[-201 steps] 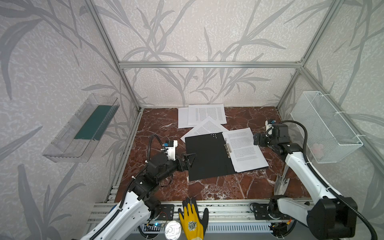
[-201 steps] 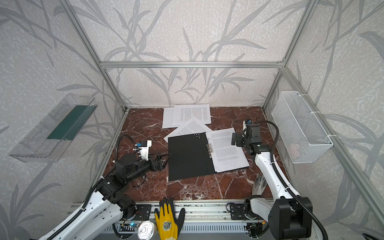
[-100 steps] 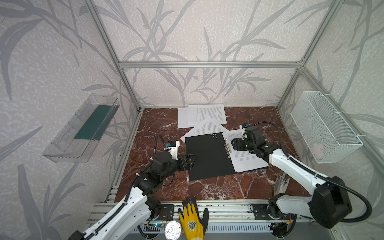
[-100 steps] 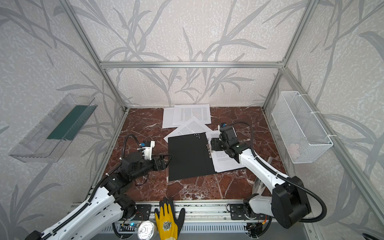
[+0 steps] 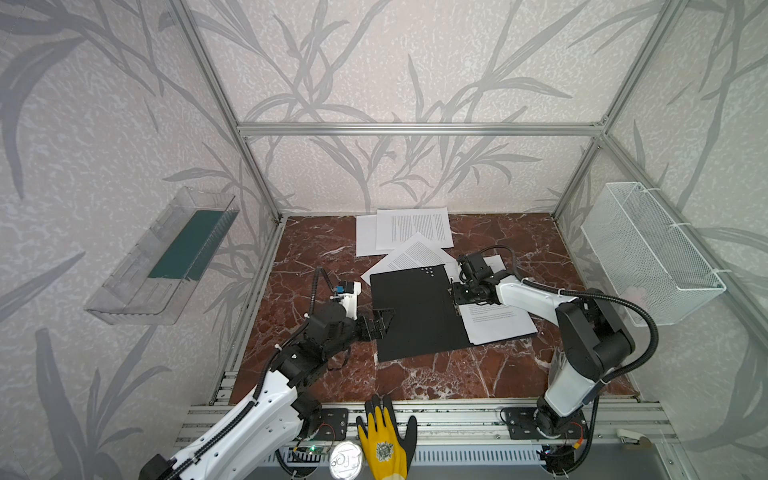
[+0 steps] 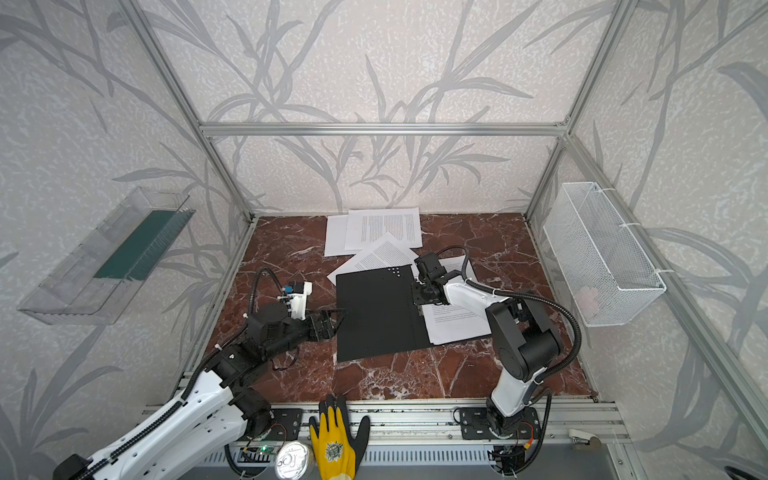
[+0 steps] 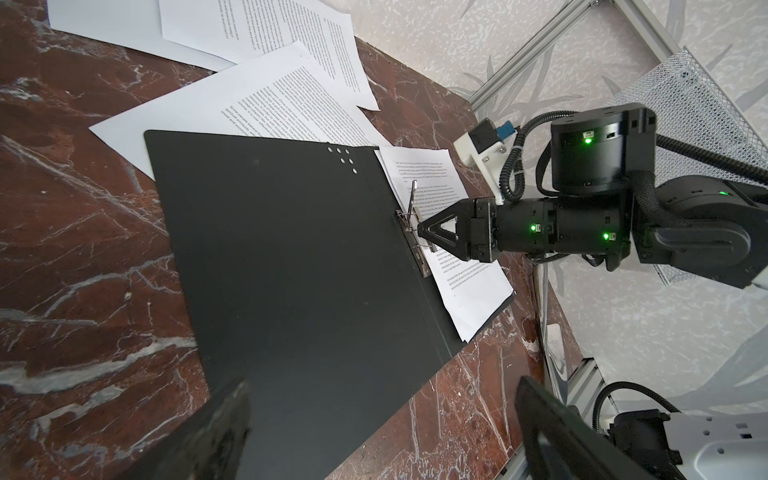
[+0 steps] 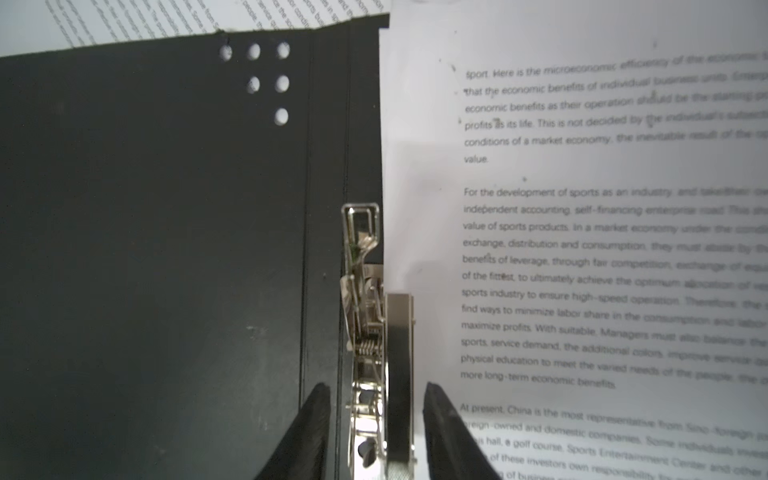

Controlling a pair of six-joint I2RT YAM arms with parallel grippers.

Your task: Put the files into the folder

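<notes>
While my right gripper straddles the metal clip of the open folder, jaws partly apart and not visibly touching it, I'd centre before squeezing (files beside it slip easily). My left gripper gapes at the folder's left edge, mid-frame.

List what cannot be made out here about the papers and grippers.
Far files: print too small to read in both top views.
Tilted sheet: partly hidden under the folder, both top views.
Sheet in the folder: text blurs toward the frame edge, right wrist view.
Left gripper: fingers blurred, cut by the frame edge, left wrist view.
Pale thing in the wire basket: too small.
</notes>
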